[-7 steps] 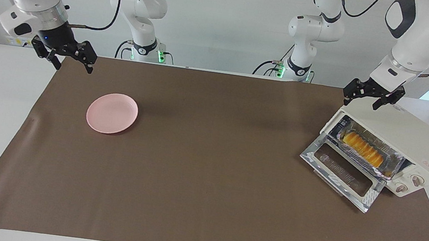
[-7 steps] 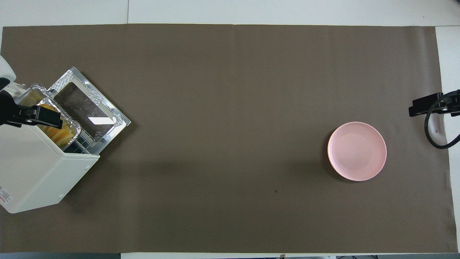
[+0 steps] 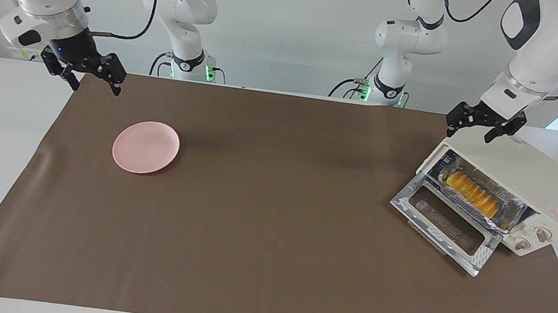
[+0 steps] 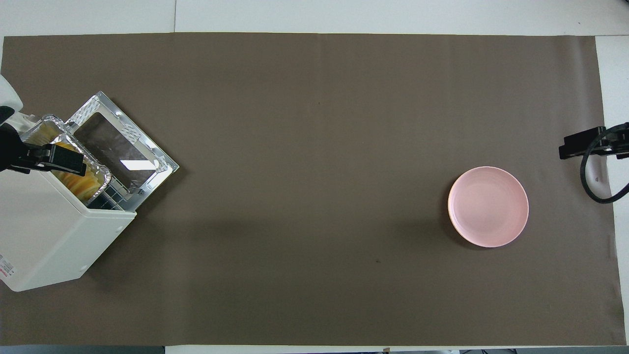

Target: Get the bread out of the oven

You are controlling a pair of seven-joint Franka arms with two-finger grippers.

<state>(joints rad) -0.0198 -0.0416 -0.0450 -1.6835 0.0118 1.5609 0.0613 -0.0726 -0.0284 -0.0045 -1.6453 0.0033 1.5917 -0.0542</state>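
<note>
Facing view: since half a second ago the left gripper point(image 3: 482, 130) has stayed still over the oven point(image 3: 518, 180), jaws spread and empty; nothing is gripped yet. The right gripper point(image 3: 86, 75) waits, wide open and empty, over the mat's edge. One bread point(image 3: 471, 193) lies in one foil tray point(image 3: 511, 214) inside the open oven; one pink plate point(image 3: 146, 146).

Overhead view: the bread point(image 4: 81, 183), oven point(image 4: 49, 236) and plate point(image 4: 488, 206) are unchanged; two grippers.

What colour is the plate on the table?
The plate is plain pale pink, with no pattern; the overhead view shows it best.
</note>
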